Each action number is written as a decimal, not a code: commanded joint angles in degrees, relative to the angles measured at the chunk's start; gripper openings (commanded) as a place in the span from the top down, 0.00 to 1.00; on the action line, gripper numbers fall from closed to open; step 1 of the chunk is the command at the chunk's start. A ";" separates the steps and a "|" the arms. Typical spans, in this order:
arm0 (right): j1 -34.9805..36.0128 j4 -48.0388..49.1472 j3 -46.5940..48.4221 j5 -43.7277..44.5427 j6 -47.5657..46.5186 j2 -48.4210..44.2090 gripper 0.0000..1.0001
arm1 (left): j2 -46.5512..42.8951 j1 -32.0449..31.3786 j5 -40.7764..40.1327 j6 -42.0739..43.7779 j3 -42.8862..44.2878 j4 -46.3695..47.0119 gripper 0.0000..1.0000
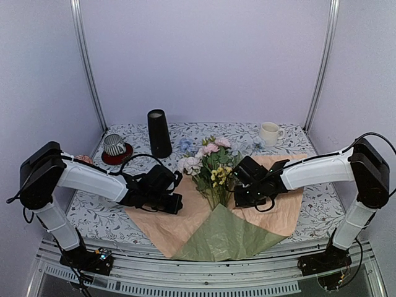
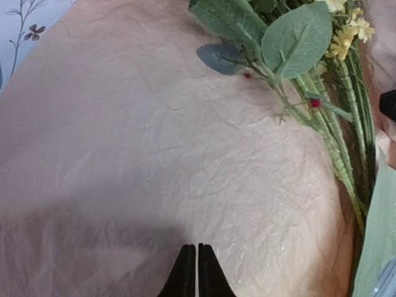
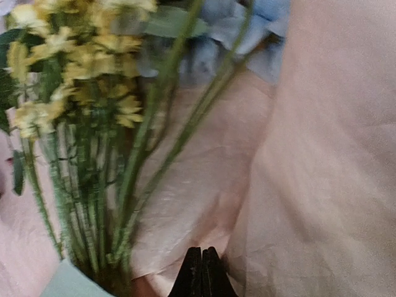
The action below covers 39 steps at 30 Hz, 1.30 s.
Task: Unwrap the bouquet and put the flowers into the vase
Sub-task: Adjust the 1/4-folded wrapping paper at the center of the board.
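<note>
The bouquet lies unwrapped in the middle of the table, its paper (image 1: 179, 226) spread flat with the tan side up and a sage-green flap (image 1: 223, 238) folded over at the front. The flowers (image 1: 210, 162), pink, white, pale blue and yellow, lie on the paper with stems pointing toward me. My left gripper (image 1: 175, 203) is shut over the tan paper left of the stems (image 2: 337, 145); its tips (image 2: 197, 246) hold nothing. On the other side of the stems (image 3: 133, 179), my right gripper (image 1: 242, 199) is shut beside a raised paper fold (image 3: 260, 204), tips (image 3: 202, 249) empty. The black vase (image 1: 159, 133) stands upright at the back left.
A cream mug (image 1: 268, 133) stands at the back right. A striped grey cup (image 1: 114, 144) sits on a red coaster at the back left. The patterned tablecloth (image 1: 93, 213) covers the table, with metal frame posts (image 1: 86, 62) at the back corners.
</note>
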 commanded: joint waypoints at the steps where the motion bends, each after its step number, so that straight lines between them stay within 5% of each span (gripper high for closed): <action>1: -0.04 -9.72 1.38 10.20 6.75 1.99 0.99 | 0.76 0.70 -0.83 -0.71 0.13 -1.15 0.94; 11: -4.66 -9.72 -7.66 12.80 9.20 -4.29 0.99 | 2.09 0.69 -1.26 -1.25 -1.14 -0.88 0.94; 22: -16.19 2.46 -19.14 -0.09 4.18 -13.13 0.98 | -1.41 0.65 -3.24 -1.19 -2.28 -1.55 0.93; 33: -18.22 4.62 -18.22 -3.99 -3.52 -22.88 0.97 | -17.81 0.65 -3.72 1.70 -7.61 2.78 0.93; 39: -18.13 7.16 -15.78 -10.91 -7.87 -19.12 0.97 | -15.95 0.76 -0.88 3.44 -6.80 5.40 1.00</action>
